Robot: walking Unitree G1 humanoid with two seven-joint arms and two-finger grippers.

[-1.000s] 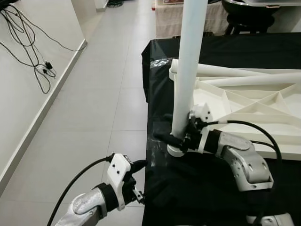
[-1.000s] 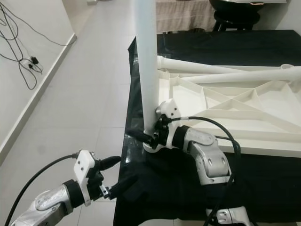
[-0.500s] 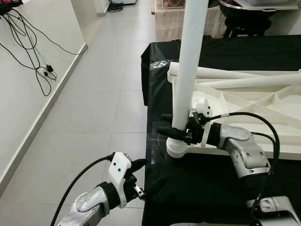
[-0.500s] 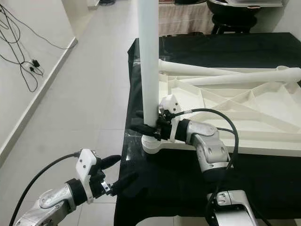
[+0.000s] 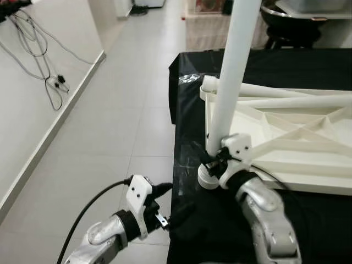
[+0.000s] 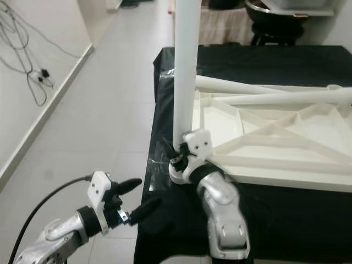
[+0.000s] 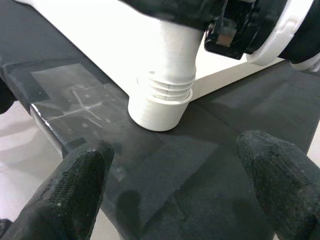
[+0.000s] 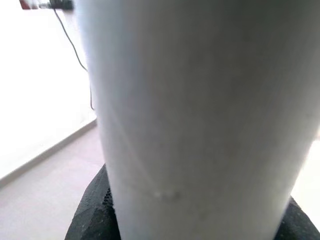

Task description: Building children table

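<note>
On the black-covered desk (image 5: 258,60), the right tool (image 5: 212,159) clamps the upright white leg (image 5: 231,82); the left tool (image 6: 137,198) hovers, fingers apart.

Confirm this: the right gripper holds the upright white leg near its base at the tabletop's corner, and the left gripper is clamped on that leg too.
Not quite. The right gripper does hold the upright white leg near its base at the tabletop's corner, but the left gripper is open and apart from it, by the black table's edge. The left wrist view shows its fingers spread, holding nothing.
</note>
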